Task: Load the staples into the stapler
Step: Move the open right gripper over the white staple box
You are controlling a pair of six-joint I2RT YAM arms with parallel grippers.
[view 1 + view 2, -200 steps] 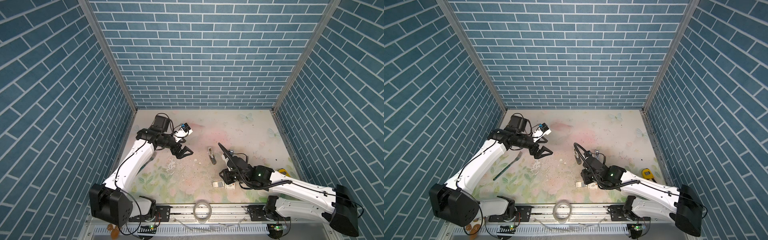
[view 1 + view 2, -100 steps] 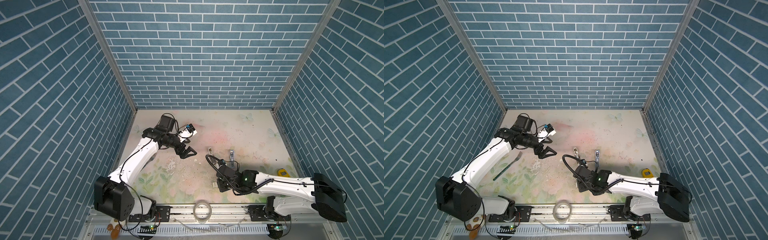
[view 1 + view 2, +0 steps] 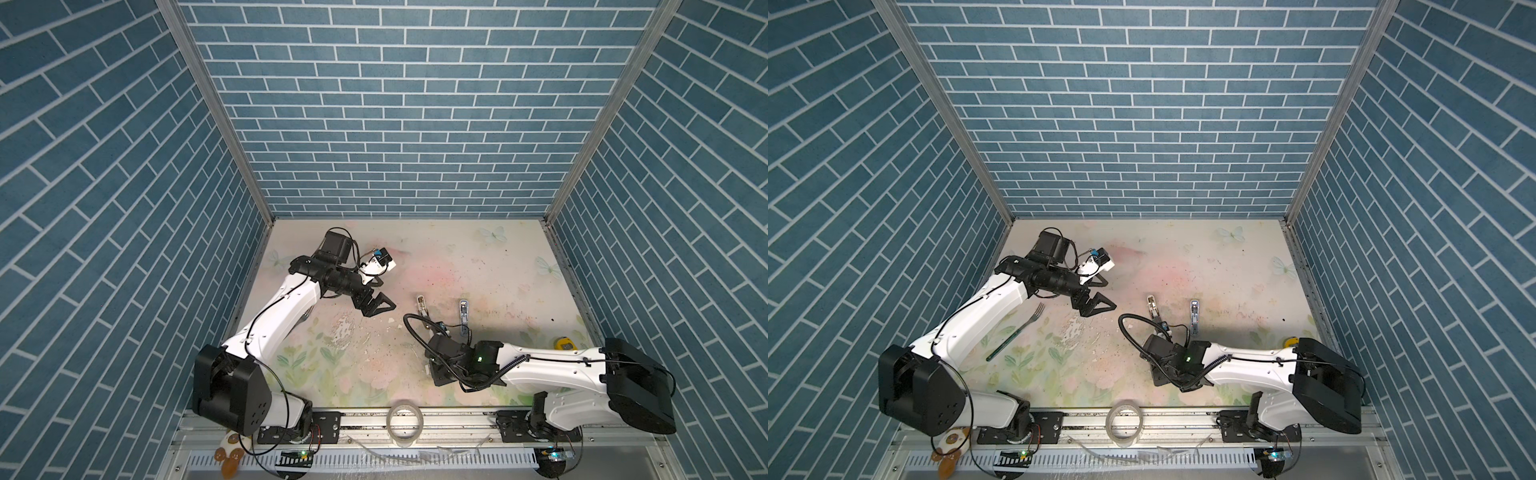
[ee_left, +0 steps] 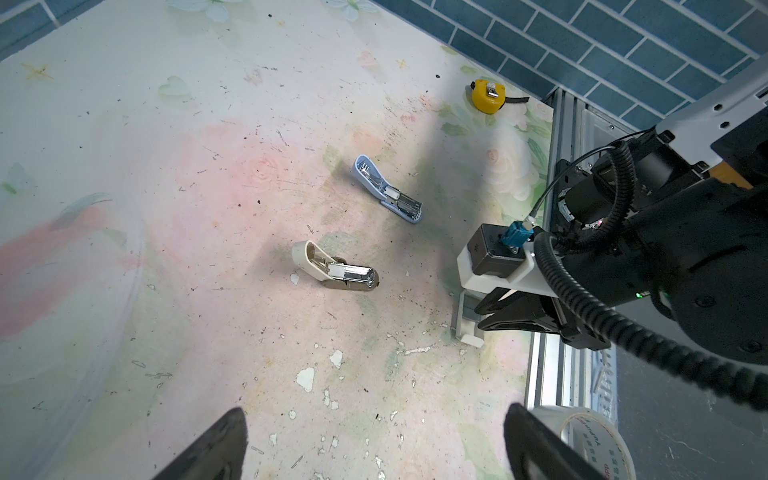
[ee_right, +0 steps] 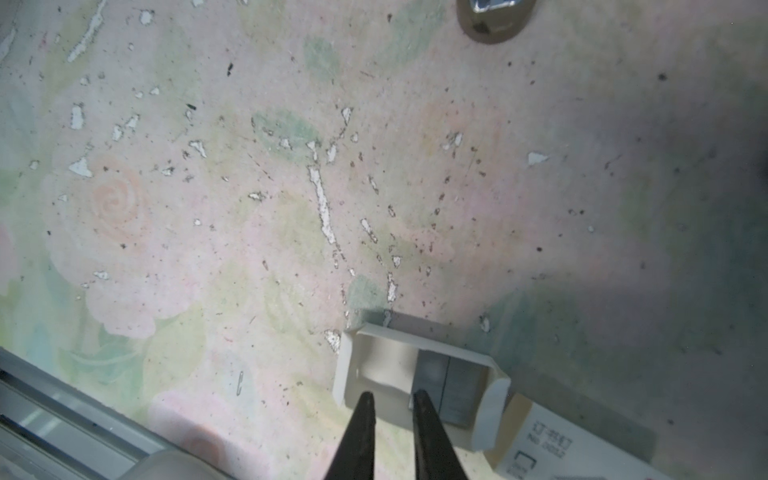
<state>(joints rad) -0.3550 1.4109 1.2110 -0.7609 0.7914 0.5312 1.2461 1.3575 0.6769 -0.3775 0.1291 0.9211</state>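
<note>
**White card tray of staples under my right gripper**

White card and grey metal show at the bottom of my right wrist view. The tray (image 5: 347,365) lies pulled out of its printed box (image 5: 548,440), the two touching, near the front edge of the flowered table (image 5: 166,208). A grey block of staples (image 5: 449,386) sits in one half of the tray; the other half is bare.

My right gripper (image 5: 392,397) points down at the tray's near edge. Its two black fingers are drawn close, with a thin gap between them. I cannot tell whether they pinch the card, the staples or nothing.

My left gripper (image 4: 374,409) hangs spread wide above the table, well apart from everything and holding nothing.

Two staplers lie further back, both hinged open with their metal channels showing: a beige stapler (image 4: 334,270) and a blue stapler (image 4: 388,193). A yellow tape measure (image 4: 486,95) sits near the right wall.

I expect the tray to be very light and soft. It should slide at a nudge and crush under a firm squeeze. The staples look stiff, slick and thin, and a glued strip would likely snap if bent. I would take one strip across its long sides, near the middle, with a gentle grip, and keep it level.
</note>
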